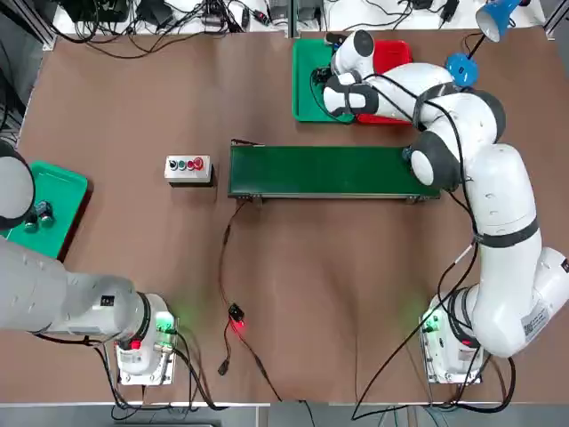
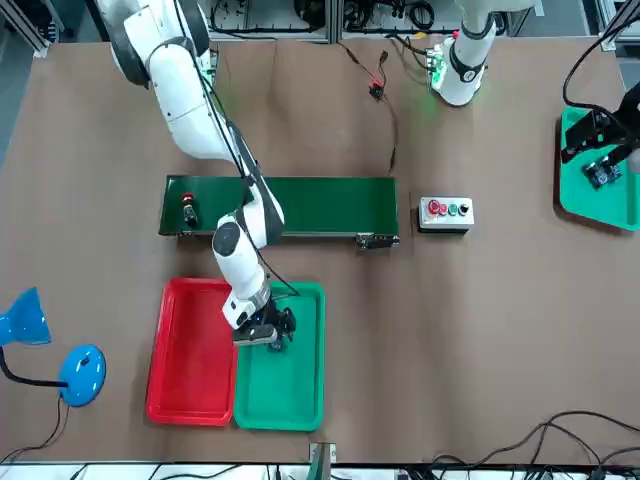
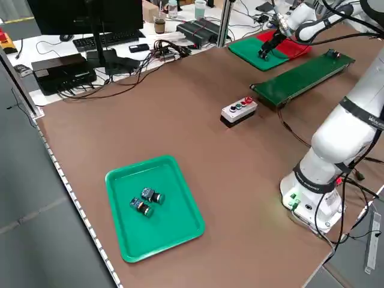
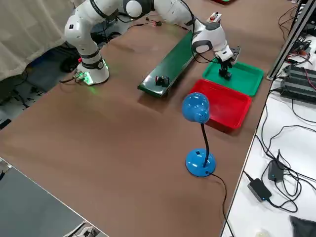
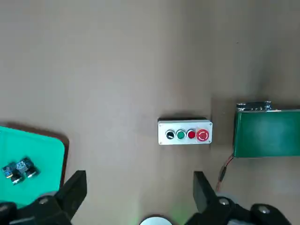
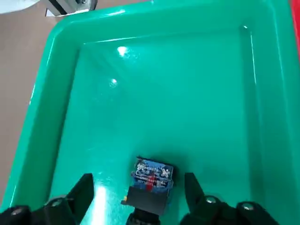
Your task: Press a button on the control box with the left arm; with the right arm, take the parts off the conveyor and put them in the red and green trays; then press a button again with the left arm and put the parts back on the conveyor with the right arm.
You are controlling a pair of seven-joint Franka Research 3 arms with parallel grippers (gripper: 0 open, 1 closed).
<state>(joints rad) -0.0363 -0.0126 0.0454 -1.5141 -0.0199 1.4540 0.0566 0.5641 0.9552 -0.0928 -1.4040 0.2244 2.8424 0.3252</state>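
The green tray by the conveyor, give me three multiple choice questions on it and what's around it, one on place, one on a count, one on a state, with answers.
1. Where is the right gripper?
A. Over the green tray
B. Over the control box
C. Over the lamp

2. How many parts lie in the other green tray, by the left arm?
A. None
B. Two
C. Five

3. How do the right gripper's jaws stand?
A. Shut tight, nothing between them
B. Apart, with a part between them
C. Clamped on the tray's rim

Answers:
1. A, the front view shows it low over the green tray, beside the red tray.
2. B, the left side view shows two parts there.
3. B, the right wrist view shows a gap at each side of the part, which sits on the tray floor.
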